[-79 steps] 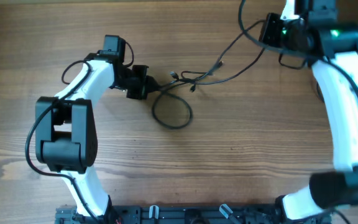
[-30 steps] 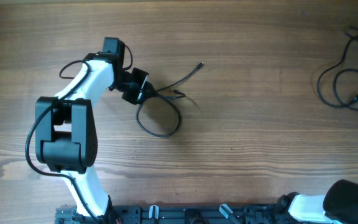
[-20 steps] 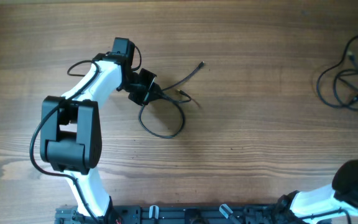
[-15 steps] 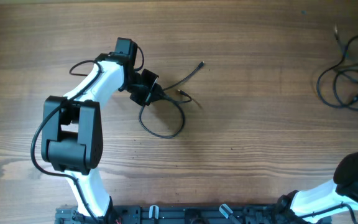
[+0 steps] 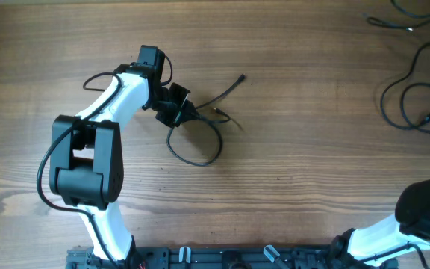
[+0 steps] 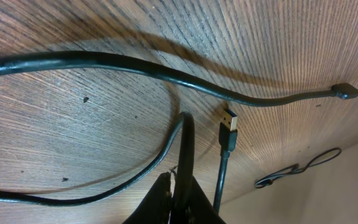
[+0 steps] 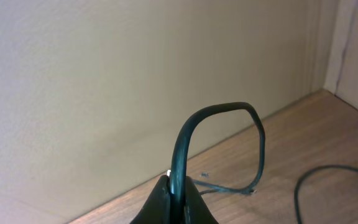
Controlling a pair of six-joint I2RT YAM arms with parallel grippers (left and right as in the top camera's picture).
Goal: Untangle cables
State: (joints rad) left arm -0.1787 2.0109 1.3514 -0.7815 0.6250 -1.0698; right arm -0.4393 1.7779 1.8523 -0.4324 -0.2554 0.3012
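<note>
In the overhead view my left gripper (image 5: pixel 178 113) is shut on a thin black cable whose loop (image 5: pixel 220 146) lies on the wood just below it, with one plug end (image 5: pixel 242 76) reaching up and right. In the left wrist view the jaws (image 6: pixel 179 186) pinch this strand (image 6: pixel 187 134), with a USB plug (image 6: pixel 229 119) beside it. A second cable bundle (image 5: pixel 384 99) lies loose at the far right, apart from the first. In the right wrist view my right gripper (image 7: pixel 178 190) is shut on a bent cable loop (image 7: pixel 180 146), held above the table; this gripper is outside the overhead view.
The wooden table (image 5: pixel 304 164) carries both cables. A strand (image 5: pixel 405 28) crosses the top right corner. The right arm's base link (image 5: pixel 424 217) sits at the lower right edge. A pale wall (image 7: pixel 135 74) rises behind the table's far edge.
The two cables, joined 2.6 s ago, are now separate. The right arm lifted its cable off to the far right and partly out of the overhead view. The left gripper shifted slightly right, still holding.
</note>
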